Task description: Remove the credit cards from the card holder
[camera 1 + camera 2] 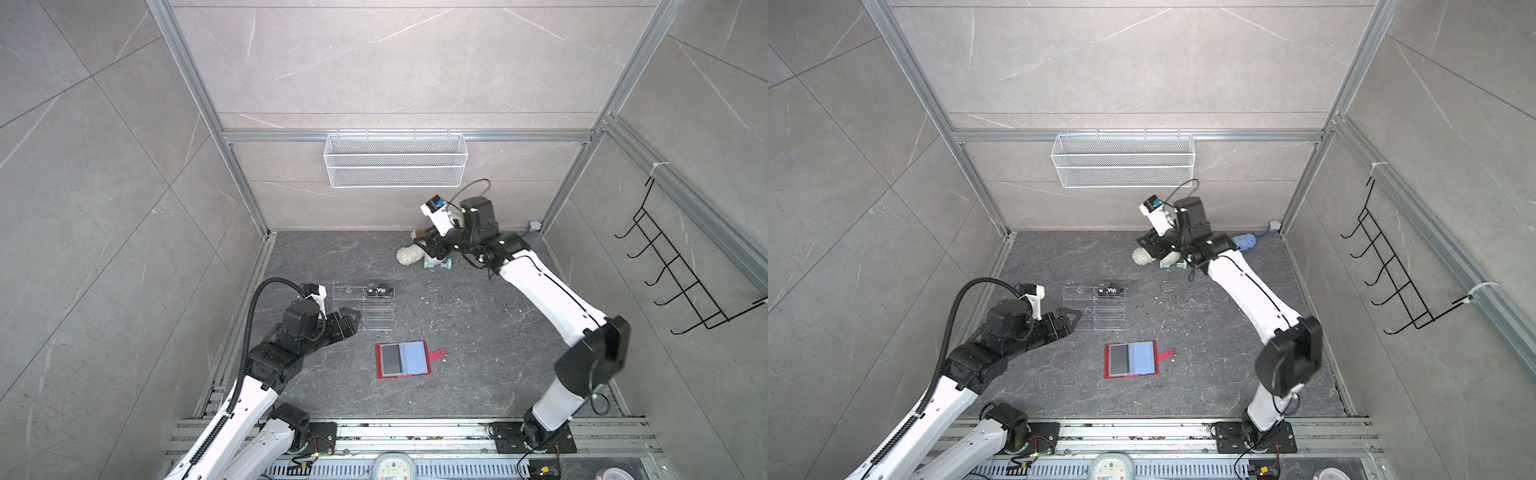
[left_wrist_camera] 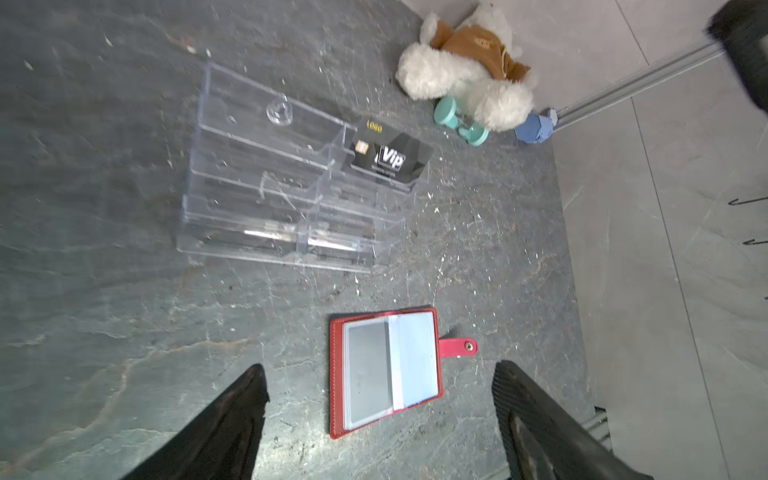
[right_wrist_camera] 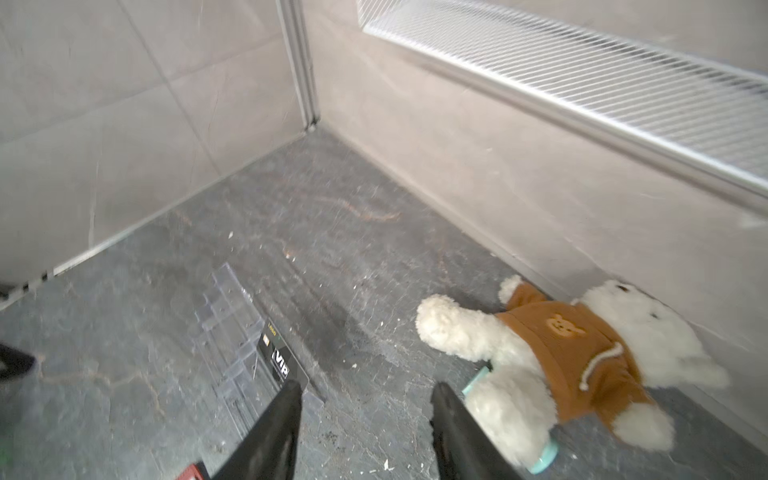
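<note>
Mid-task. Shows card holder [image 1: 415, 358] open flat on the table [image 1: 478, 332], grey card [image 1: 390, 360] inside, Vip card [image 1: 380, 291] in clear rack [image 1: 349, 291]. Leaves left gripper [image 1: 351, 321] spread, empty; right gripper [image 3: 368, 386] parted, empty, near plush toy [image 3: 561, 353]. Likely calls next for pinning holder, sliding card out.

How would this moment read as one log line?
left gripper: open, empty, by clear rack | right gripper: open, empty, near teddy bear | Vip card: in rack | grey card: in card holder | card holder: open
</note>
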Controlling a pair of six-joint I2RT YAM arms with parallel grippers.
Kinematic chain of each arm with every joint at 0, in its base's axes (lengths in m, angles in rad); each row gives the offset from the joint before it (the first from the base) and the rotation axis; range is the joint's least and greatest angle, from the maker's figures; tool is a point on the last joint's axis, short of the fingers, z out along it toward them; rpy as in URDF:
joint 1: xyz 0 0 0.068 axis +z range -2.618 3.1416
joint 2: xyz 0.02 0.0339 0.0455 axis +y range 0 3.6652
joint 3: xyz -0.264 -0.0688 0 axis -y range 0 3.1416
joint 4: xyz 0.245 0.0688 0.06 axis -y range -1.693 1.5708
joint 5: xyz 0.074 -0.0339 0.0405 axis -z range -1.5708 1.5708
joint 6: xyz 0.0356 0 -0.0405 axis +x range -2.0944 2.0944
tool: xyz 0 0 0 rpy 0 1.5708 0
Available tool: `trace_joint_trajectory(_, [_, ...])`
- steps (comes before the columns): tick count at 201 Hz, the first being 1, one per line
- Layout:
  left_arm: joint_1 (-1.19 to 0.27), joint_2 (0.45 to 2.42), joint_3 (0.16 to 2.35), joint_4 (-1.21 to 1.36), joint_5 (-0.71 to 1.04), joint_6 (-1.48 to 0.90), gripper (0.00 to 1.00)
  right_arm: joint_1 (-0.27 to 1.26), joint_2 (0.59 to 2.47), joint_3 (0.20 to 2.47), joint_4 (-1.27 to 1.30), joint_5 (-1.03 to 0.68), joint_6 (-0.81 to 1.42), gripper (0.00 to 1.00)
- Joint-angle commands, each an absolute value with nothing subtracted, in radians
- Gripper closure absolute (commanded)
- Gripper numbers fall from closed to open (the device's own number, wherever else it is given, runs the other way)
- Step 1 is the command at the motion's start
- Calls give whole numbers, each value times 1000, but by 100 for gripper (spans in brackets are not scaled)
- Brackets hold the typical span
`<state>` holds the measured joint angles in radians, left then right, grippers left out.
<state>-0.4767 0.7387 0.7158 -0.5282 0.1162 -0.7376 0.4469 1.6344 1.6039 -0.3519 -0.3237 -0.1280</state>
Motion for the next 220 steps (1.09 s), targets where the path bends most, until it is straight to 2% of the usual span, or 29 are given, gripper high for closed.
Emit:
trace_joint_trajectory(1, [-530,731,644,-409,185,-836,14,438,1494,1424,-116,-264,90,41])
trace_joint_trajectory(49, [-610,810,474,-177,279,-973,15,433,1297,1233,-213,-272,244,41])
trace_joint_trajectory(101, [-614,903,335,41,388,-1124,16,431,1125,1015,-225,-426,348,34])
trace_joint_trajectory(154, [-613,992,245,177,434,-1237,18,433,1033,788,-194,-515,468,32])
trace_joint_trajectory(187, [-614,1028,221,218,446,-1267,20,460,1034,679,-132,-555,548,37])
trace_joint_trajectory(220, [-613,1098,193,296,460,-1303,22,572,1074,623,-84,-495,610,45])
